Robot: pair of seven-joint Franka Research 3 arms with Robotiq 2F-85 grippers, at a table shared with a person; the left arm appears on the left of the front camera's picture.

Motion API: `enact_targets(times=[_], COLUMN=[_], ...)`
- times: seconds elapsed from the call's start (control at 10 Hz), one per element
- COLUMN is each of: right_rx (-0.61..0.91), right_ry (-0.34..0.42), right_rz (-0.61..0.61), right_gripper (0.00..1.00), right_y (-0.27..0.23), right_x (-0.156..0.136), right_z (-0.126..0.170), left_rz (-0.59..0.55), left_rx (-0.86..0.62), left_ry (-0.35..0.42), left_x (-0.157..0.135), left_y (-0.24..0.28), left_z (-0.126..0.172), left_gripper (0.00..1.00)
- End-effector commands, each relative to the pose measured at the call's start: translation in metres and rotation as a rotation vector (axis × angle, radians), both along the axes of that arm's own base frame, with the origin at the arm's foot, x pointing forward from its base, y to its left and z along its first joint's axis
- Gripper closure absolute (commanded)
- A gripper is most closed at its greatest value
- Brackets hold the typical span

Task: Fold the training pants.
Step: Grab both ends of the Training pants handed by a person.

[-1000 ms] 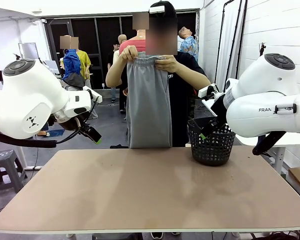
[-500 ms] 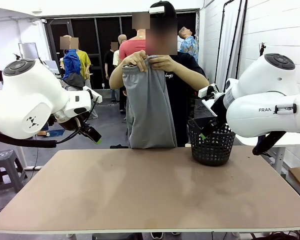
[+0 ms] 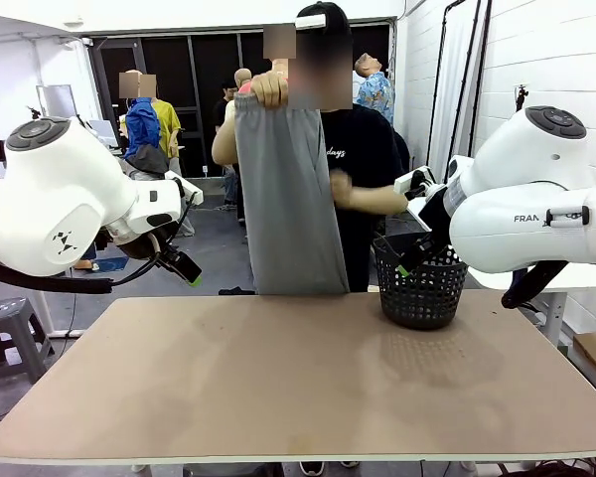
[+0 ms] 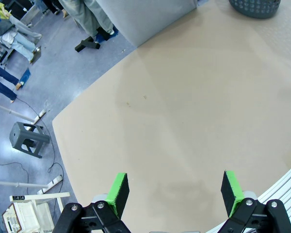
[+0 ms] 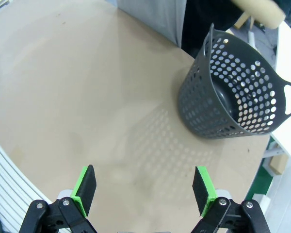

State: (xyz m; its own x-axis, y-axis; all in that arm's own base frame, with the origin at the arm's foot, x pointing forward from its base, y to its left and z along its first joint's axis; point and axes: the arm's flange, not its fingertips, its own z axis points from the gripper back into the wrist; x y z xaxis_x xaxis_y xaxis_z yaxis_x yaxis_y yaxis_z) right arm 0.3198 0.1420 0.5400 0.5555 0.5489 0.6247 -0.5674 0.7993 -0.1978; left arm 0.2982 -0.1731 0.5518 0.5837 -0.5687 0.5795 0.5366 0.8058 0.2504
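Lettering "FRAN" is marking right arm; training pants are hanging beside basket from person's clenched hand; left gripper, right gripper gaping.

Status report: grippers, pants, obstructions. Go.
Left gripper open, right gripper open, both over table. Pants hang from person's raised hand, far edge. Basket on table, right side.

Tan table; 1 black perforated basket near its far-right corner
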Motion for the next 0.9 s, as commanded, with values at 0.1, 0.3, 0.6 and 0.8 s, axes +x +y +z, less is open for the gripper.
enact_targets(times=[0.1, 0.3, 0.6, 0.8], right_rx=[0.002, 0.002, 0.002, 0.002], right_ry=[0.001, 0.001, 0.001, 0.001], right_rz=[0.000, 0.000, 0.000, 0.000], right_gripper=[0.00, 0.00, 0.00, 0.00], right_y=[-0.0010, -0.0010, -0.0010, -0.0010], right_x=[0.0005, 0.0005, 0.0005, 0.0005], right_z=[0.0000, 0.0000, 0.0000, 0.0000], left_rz=[-0.017, -0.017, -0.017, -0.017], left_rx=[0.012, 0.012, 0.012, 0.012], left_ry=[-0.001, -0.001, -0.001, -0.001], left_x=[0.0016, 0.0016, 0.0016, 0.0016], left_y=[0.0022, 0.0022, 0.0022, 0.0022], left_z=[-0.0004, -0.0004, -0.0004, -0.0004], left_gripper=[0.00, 0.00, 0.00, 0.00])
